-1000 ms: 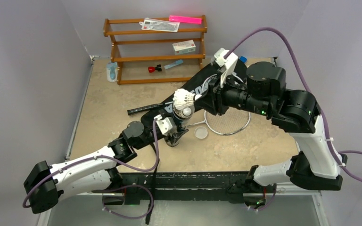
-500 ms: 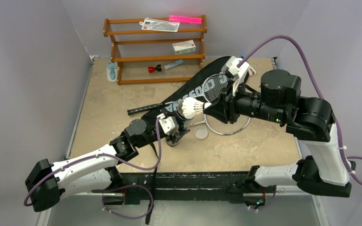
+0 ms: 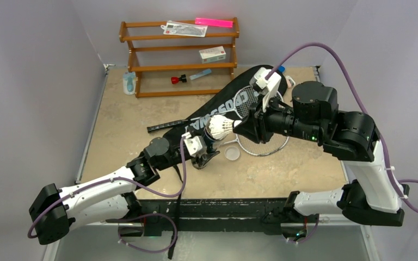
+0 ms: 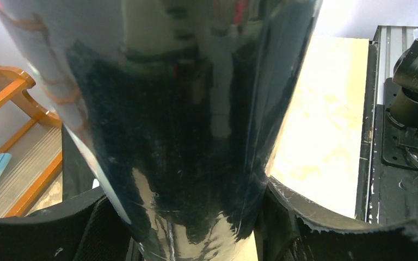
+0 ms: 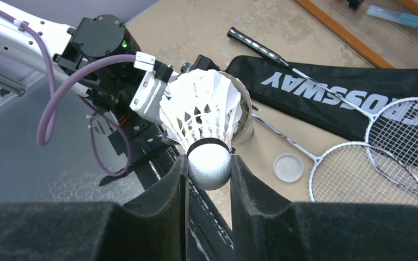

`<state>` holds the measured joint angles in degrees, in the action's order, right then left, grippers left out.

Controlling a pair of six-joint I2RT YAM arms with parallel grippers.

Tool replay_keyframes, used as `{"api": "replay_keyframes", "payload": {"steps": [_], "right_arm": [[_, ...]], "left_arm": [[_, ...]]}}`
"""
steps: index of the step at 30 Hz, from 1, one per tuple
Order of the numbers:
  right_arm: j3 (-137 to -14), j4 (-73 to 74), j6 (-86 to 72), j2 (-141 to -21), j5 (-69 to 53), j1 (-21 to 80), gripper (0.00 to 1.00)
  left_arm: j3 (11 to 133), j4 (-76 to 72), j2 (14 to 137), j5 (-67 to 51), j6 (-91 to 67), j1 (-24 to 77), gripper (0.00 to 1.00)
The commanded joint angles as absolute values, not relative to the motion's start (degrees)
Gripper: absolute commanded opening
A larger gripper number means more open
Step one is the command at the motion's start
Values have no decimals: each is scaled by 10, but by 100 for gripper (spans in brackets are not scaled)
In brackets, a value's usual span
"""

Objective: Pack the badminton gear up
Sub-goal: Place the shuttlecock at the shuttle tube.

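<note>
Your right gripper [image 5: 209, 166] pinches the white feather shuttlecock [image 5: 204, 109] by its rounded cork, feathers at the open mouth of the dark cylindrical tube [image 4: 185, 136]. Your left gripper [image 3: 204, 158] is clamped around that tube, about mid-way across the tan table [image 3: 130, 125], nearer its front edge

Soft, even overhead light across the top view, with only faint shadows. Streaky glare and reflections on the dark tube [image 4: 185, 109] filling the left wrist view; table [image 4: 326, 109] washed out at right. Sharp shuttlecock [image 5: 207, 117], blurred fingers [image 5: 158, 217] along the lower edge.
</note>
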<state>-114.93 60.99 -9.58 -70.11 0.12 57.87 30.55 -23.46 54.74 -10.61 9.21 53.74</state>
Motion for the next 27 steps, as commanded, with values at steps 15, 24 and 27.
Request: {"api": "replay_keyframes", "payload": {"steps": [15,24,27], "right_arm": [[-1141,588,-106,-685,24,581,1],[-1141,605,-106,-690,8,581,0],[-1142,614,-106,-690,5,581,0]], "left_arm": [[316,-227,547,-137,91,537,55],[316,-223,542,-135,90,537,56],[317,-223,544,-135,89,537,56]]}}
